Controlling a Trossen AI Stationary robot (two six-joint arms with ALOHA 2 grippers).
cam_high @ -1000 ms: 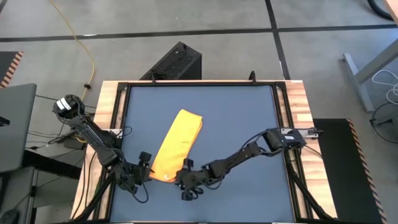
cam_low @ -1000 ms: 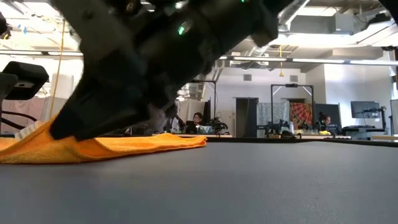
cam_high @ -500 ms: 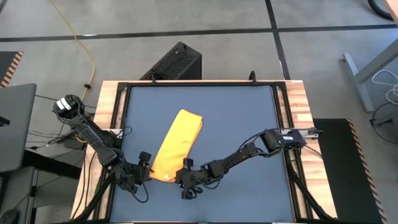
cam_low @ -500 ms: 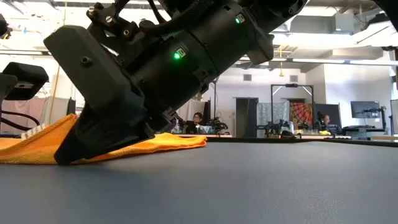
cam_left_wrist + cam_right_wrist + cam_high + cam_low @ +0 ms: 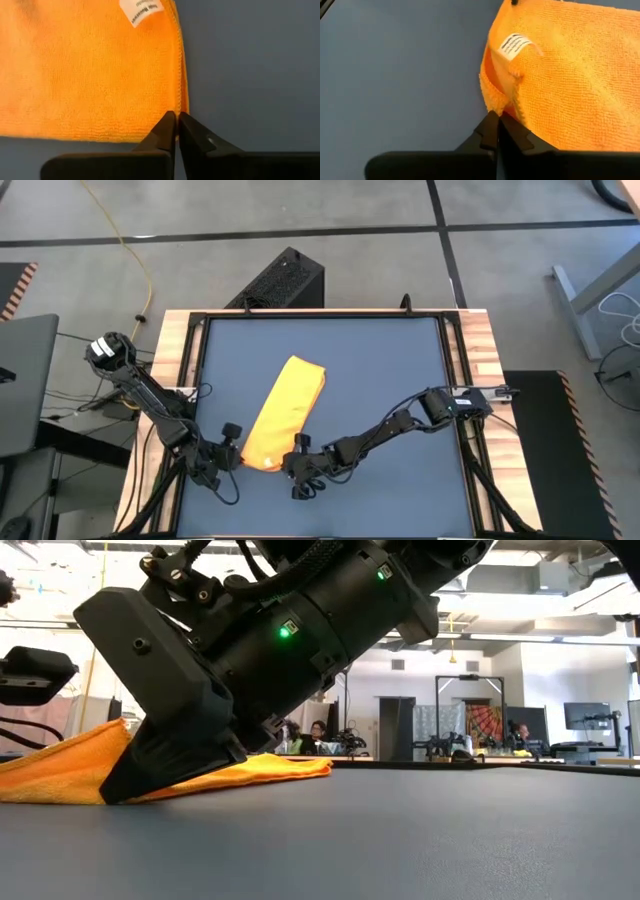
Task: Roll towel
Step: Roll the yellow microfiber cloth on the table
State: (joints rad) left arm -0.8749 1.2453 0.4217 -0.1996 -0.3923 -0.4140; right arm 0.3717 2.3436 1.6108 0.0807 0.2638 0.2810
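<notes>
**Both end effectors clamped on the near end of the folded towel**

The towel (image 5: 282,415) lies folded into a long narrow strip on the blue-grey table (image 5: 390,370), running diagonally — its far end points toward the table's back edge, its near end sits close to the front edge between the two arms. In the low view the cloth (image 5: 60,768) rises off the table surface at the end where the arms meet it and lies flat farther along.

Left end effector (image 5: 177,122): low over the table at the towel's near left corner. Its fingers are pressed together, tips on the stitched hem at the corner — clenched on the towel's edge. A white label (image 5: 143,11) shows on the cloth farther along that hem.

Right end effector (image 5: 496,124): at the near right corner, reaching in from the right side of the table. Its fingers are likewise closed, pinching the towel where the folded layers meet. The corner just beyond the fingertips is puckered and lifted, and a white label (image 5: 515,44) stands up from it.

In the low view the large dark body of one arm (image 5: 270,650) fills the foreground, a green light showing on it, its tip down on the cloth. Which arm cannot be told from that view alone.
</notes>
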